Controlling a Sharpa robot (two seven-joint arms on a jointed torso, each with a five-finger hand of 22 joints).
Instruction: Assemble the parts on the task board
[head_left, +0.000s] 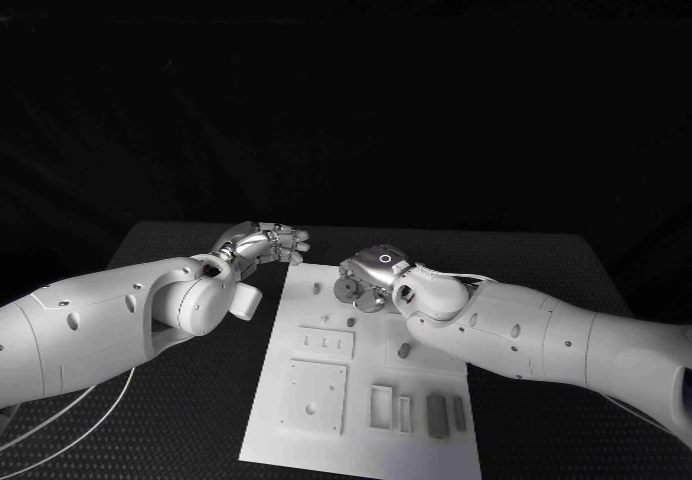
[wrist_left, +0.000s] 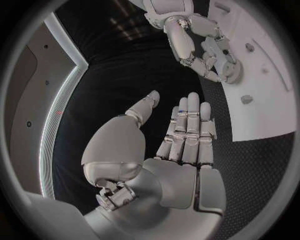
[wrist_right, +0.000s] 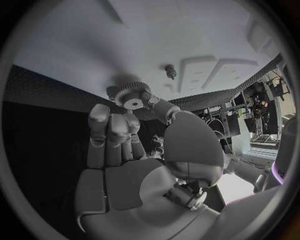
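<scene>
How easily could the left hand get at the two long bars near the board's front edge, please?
Probably not easily: the left hand is open beyond the board's far left corner, while the bars lie at the opposite end.

A robotics lab. A dark, foam-topped black bench (head_left: 188, 240) carries a flat white task board (head_left: 368, 400). Equipment racks (wrist_right: 262, 100) crowd the background.

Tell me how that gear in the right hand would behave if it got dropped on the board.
The gear looks like a stiff toothed disc, so it probably wouldn't bend. Being round, it might roll if it landed on edge on the task board. The right hand pinches it at the fingertips, suggesting it's light.
</scene>
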